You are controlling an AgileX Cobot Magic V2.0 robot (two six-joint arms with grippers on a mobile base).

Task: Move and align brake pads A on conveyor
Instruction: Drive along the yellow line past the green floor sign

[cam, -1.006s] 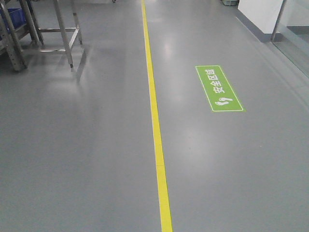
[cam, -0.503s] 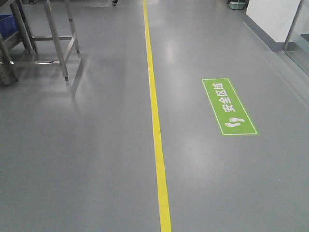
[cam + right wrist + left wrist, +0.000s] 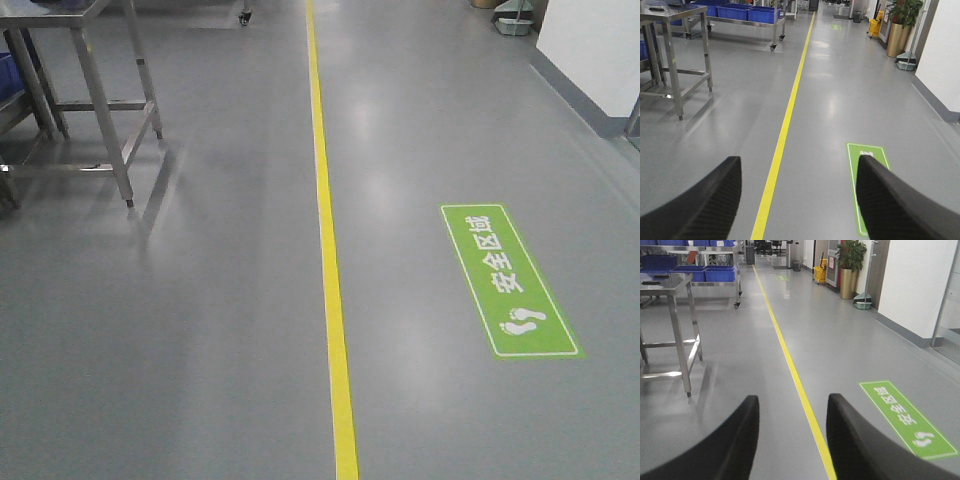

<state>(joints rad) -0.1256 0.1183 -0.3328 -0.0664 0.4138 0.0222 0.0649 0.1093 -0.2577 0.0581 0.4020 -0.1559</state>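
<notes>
The brake pads A and the conveyor are out of view in every frame. My left gripper is open, its two black fingers held above the grey floor with nothing between them. My right gripper is open wider and also holds nothing. Both point down a workshop aisle.
A yellow floor line runs down the aisle. A green floor sign lies to its right. A steel table stands at the left, with racks of blue bins beyond. A white wall and a potted plant line the right side.
The view has advanced along the aisle: the green sign and the steel table have slid nearer and lower in the front view. The grippers' earlier state is not shown.
</notes>
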